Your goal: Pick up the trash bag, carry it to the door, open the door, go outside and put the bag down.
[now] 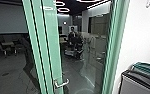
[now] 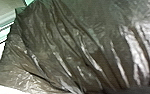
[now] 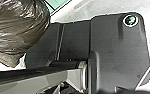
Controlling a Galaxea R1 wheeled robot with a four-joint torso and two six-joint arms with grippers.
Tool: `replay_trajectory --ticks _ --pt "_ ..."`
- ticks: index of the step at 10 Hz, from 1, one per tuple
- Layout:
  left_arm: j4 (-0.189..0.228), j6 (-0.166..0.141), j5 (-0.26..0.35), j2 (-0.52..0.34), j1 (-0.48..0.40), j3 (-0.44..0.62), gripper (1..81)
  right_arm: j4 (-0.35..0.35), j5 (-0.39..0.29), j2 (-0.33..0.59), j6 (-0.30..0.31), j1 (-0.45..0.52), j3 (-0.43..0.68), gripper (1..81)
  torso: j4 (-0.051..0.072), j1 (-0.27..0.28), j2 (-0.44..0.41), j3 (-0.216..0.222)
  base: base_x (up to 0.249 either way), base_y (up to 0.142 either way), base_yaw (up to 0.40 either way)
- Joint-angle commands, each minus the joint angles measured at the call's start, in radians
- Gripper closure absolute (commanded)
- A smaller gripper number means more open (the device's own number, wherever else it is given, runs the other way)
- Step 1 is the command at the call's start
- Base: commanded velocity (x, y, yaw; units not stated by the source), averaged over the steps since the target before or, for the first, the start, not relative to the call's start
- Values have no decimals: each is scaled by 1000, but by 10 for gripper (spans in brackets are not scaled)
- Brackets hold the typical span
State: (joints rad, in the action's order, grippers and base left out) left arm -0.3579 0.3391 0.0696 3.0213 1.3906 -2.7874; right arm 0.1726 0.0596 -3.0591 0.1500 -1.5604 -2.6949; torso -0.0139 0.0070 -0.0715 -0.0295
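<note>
Trash bag (image 2: 66, 50) close at left wrist, lifted, we judge. Both arms' jaws: we can't tell whether apart or clamped. Ahead, green-framed door (image 1: 53, 45) looks shut, handle (image 1: 62, 84) untouched; opening, exit, set-down left for us.

Glossy brown-grey plastic trash bag (image 3: 16, 30) in upper left of frame, bulging, wrinkled, crumpled at lower end, overlapping left part of my wide matt dark plate (image 3: 116, 50). Round metal-rimmed fitting (image 3: 131, 20) at plate's upper right corner. My grey jointed bar (image 3: 61, 78) across lower left. Pale floor (image 3: 86, 12) beyond; pale green strip (image 3: 58, 3) at top, near bag.
</note>
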Motion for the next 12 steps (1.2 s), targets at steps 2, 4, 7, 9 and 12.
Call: replay_trajectory --ticks 2,4,7,9,12 --pt "30 4 6 -53 -52 77 811 2 -43 -16 -4 50 11 10 0 0 0 0 0 0 244" --pt "40 3 -4 -65 -45 100 811 2 -41 -16 -4 47 11 10 0 0 0 0 0 0 244" --pt "45 3 -10 -71 -38 100 811 2 -41 -14 -1 49 11 10 0 0 0 0 0 0 245" --pt "50 3 -10 -68 -38 100 811 4 -41 -16 -1 49 12 10 0 0 0 0 0 0 257" --pt "51 3 -10 -67 -38 100 811 4 -41 -17 -3 49 15 10 0 0 0 0 0 0 301"
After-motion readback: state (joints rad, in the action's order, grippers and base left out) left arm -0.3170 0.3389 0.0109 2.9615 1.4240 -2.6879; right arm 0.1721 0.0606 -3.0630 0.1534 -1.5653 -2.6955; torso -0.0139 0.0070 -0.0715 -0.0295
